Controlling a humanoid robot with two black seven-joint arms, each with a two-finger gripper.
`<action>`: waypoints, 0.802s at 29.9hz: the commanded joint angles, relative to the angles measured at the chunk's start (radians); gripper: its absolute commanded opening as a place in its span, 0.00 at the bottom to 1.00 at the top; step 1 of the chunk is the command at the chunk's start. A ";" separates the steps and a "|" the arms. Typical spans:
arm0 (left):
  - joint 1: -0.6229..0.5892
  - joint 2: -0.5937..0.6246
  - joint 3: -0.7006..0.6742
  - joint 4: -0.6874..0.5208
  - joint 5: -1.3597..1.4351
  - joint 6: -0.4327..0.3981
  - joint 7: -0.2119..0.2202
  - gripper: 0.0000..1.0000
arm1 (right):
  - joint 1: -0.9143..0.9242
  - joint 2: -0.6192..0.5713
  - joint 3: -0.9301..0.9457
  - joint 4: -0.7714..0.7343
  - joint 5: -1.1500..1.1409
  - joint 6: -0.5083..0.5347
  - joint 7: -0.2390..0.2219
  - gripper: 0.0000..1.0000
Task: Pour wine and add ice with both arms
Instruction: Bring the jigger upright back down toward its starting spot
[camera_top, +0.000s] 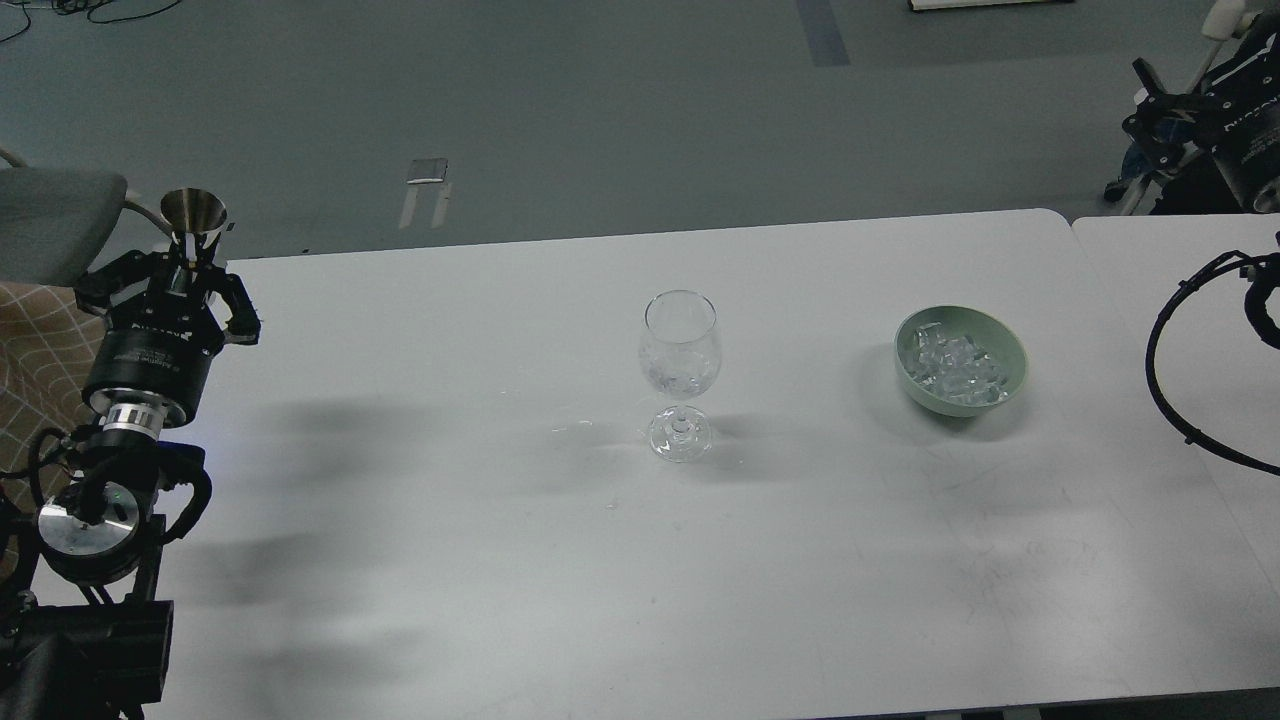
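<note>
A clear stemmed wine glass stands upright at the middle of the white table. Something clear glints in its bowl; I cannot tell whether it is wine or ice. A pile of ice lies in a pale green bowl to the right of the glass. My left gripper is at the table's far left edge, shut on the stem of a small upright metal cone cup. My right gripper is off the table at the far right, dark and small, with its fingers not told apart.
A second white table joins on at the right. A black cable loop of my right arm hangs over it. A grey chair stands behind my left arm. The floor beyond is grey.
</note>
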 joint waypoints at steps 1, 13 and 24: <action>-0.013 -0.006 0.005 0.109 -0.010 0.000 0.002 0.00 | -0.002 -0.008 -0.001 -0.002 0.000 -0.001 0.000 1.00; -0.085 -0.032 0.060 0.286 -0.010 0.005 0.001 0.00 | -0.041 -0.008 0.002 0.014 0.000 -0.002 0.001 1.00; -0.125 -0.058 0.082 0.329 -0.009 0.069 -0.013 0.12 | -0.041 -0.002 0.000 0.012 0.000 -0.002 0.001 1.00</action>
